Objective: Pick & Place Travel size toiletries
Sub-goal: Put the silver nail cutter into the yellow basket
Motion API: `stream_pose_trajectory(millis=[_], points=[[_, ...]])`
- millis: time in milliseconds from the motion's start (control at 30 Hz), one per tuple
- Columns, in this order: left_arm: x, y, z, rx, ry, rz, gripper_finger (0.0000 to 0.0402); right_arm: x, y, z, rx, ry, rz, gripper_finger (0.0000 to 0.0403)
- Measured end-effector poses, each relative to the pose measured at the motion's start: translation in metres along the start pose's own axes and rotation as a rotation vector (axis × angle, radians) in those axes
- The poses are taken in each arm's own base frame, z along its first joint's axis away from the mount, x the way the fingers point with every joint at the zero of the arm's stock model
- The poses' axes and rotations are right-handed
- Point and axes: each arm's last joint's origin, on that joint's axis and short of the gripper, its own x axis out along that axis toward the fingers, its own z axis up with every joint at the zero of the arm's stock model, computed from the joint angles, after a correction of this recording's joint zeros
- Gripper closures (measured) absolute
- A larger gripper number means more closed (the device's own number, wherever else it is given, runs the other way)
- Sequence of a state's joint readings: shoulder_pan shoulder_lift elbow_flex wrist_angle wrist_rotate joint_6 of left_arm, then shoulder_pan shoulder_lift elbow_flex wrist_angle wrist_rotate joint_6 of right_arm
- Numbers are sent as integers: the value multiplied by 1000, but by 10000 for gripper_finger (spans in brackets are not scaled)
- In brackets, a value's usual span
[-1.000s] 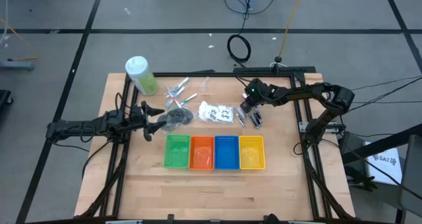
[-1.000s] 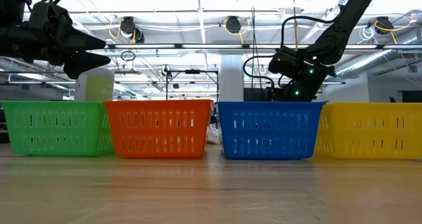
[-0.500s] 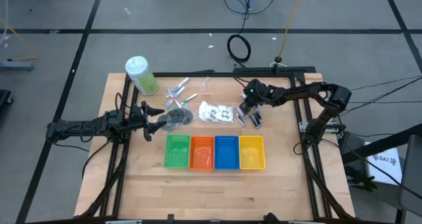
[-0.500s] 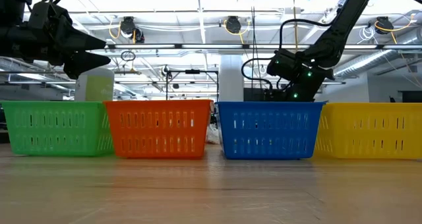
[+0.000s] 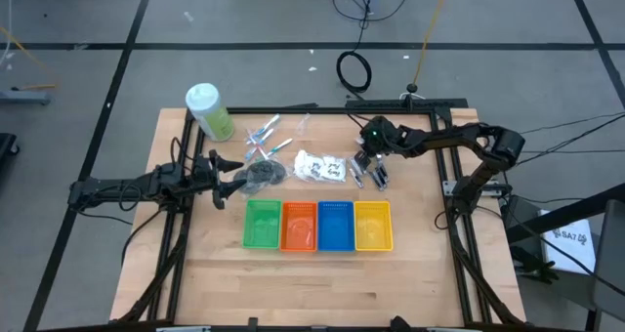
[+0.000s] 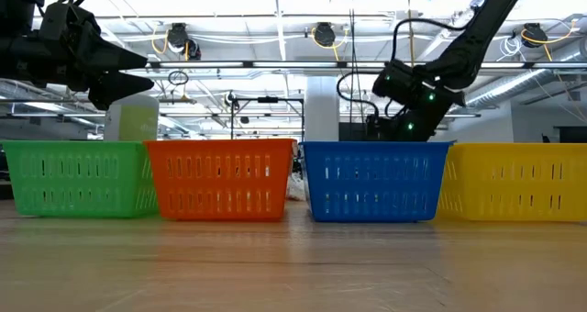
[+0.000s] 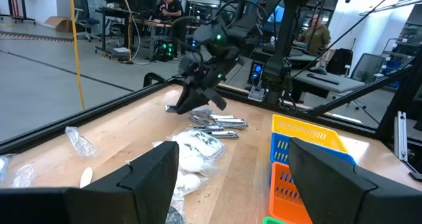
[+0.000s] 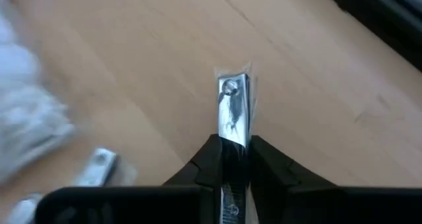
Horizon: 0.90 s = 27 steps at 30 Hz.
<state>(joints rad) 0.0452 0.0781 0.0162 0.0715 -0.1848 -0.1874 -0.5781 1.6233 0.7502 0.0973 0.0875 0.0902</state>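
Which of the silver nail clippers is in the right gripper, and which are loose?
The right gripper is shut on one silver nail clipper, lifted off the table. The other nail clippers lie flat on the wood beside the white packets.

Two slim black jointed arms, a green light glowing on the right arm (image 5: 430,140).

The desk (image 5: 293,273) is pale matt wood (fine grain, smooth). Between the right tool's (image 8: 235,159) matt black fingers sits a glossy silver nail clipper. The bins (image 6: 220,179) are slotted plastic; the packets (image 7: 191,151) are crinkled, shiny film.
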Motion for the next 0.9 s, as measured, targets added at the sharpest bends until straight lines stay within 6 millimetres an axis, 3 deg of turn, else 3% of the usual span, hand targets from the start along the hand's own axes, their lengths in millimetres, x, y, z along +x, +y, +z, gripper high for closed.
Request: stream_pose_trajectory(millis=[200,500,733,900], points=[[0,0,0,0,1,0,121,-27,13,12,-1,-66,174,363],[0,0,0,0,0,0,121,-87,49,13,-75,-77,521,362],[0,0,0,0,0,0,121,-131,79,-20,-129,18,648,361],[0,0,0,0,0,0,121,-145,97,-51,-135,41,761,361]])
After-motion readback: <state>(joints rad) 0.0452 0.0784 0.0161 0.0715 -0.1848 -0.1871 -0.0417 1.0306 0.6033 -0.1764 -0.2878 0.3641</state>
